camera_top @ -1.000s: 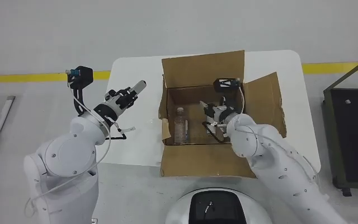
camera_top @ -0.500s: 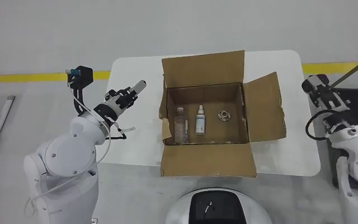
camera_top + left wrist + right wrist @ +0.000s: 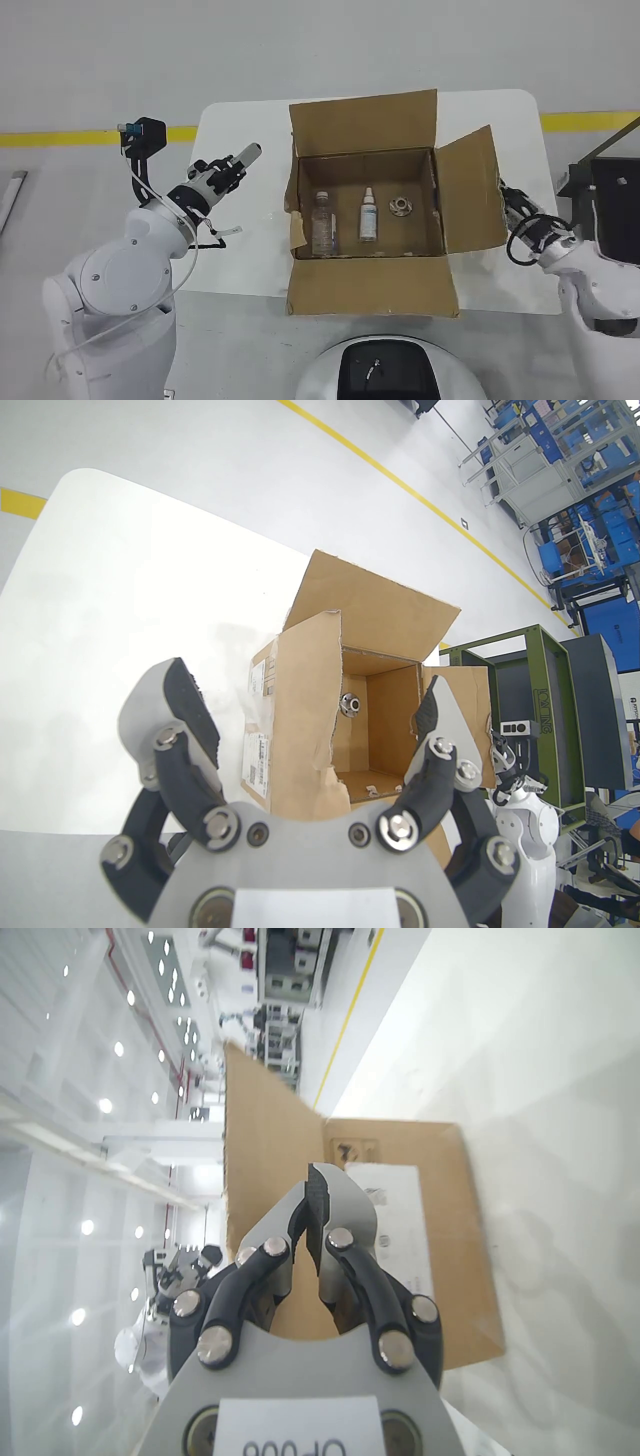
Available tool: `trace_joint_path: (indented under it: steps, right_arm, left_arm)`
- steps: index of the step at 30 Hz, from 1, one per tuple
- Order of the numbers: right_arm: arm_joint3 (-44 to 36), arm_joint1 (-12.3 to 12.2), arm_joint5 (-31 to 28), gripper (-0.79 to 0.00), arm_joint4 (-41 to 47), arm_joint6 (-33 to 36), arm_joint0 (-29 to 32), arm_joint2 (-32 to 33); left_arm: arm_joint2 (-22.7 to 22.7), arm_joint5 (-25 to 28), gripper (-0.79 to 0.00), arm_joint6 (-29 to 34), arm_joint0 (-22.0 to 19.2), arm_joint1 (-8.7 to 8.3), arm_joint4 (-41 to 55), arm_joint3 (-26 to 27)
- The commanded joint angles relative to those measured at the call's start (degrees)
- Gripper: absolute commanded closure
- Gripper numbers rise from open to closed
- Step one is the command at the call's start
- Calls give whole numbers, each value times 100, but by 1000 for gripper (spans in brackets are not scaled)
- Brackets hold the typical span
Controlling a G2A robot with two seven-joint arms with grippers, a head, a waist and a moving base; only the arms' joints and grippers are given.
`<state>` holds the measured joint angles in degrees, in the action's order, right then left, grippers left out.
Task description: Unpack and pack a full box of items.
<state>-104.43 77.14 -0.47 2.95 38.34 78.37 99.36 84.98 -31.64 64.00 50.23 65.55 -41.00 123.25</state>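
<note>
Three items lie in a row on the floor of the open cardboard box (image 3: 370, 288), which stands mid-counter (image 3: 250, 125): a clear water bottle (image 3: 322, 222) toward the frame's left, a white spray bottle (image 3: 368, 214) in the middle, and a small round metal fitting (image 3: 400, 206) toward the right. Both bottles lie flat, long axes running up and down the top view, caps toward the upper wall. The right hand (image 3: 514, 203) sits at the frame's right, outside the box and just beside its splayed right flap, pads pressed together on nothing. The left hand (image 3: 238, 163) hangs over bare counter at the box's left, apart from it, fingers spread wide and empty; its wrist view looks over the torn wall at the fitting. By my reckoning the right hand is nearer the fitting and spray bottle, but flap and wall stand between, and it comes next to push that flap shut over the packed box.
</note>
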Motion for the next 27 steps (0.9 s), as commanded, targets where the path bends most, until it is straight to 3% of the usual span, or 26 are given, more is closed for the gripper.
trace_joint_path:
  steps: [1,5,9,14,21,22,23,24,27]
  right_arm:
    - [-81,-28,-206,0,-405,270,-139,-214]
    - [-193,-86,-449,0,-888,1010,-358,-708]
    - [-20,-133,-157,0,-1655,1417,-685,-1176]
    - [106,-148,29,0,-1954,1310,-917,-1494]
    - [-36,-209,-78,0,-1613,1077,-841,-1188]
    - [-86,-225,1,0,-1699,1002,-806,-1102]
    - [-171,-242,122,0,-1900,850,-772,-1001]
    - [-279,-255,215,0,-2059,752,-724,-954]
    - [-543,-284,509,0,-2359,413,-566,-762]
  left_arm:
    - [0,0,-785,0,0,0,0,0]
    - [0,0,-785,0,0,0,0,0]
    - [0,0,-785,0,0,0,0,0]
    - [0,0,-785,0,0,0,0,0]
    - [-20,83,-785,-66,45,1,27,0]
    - [-54,266,-631,-165,113,1,100,1]
    - [-102,494,-129,-210,169,-5,130,-13]
    - [-122,645,0,-278,213,-12,93,-58]
    - [-246,1025,0,-425,342,-40,-217,-208]
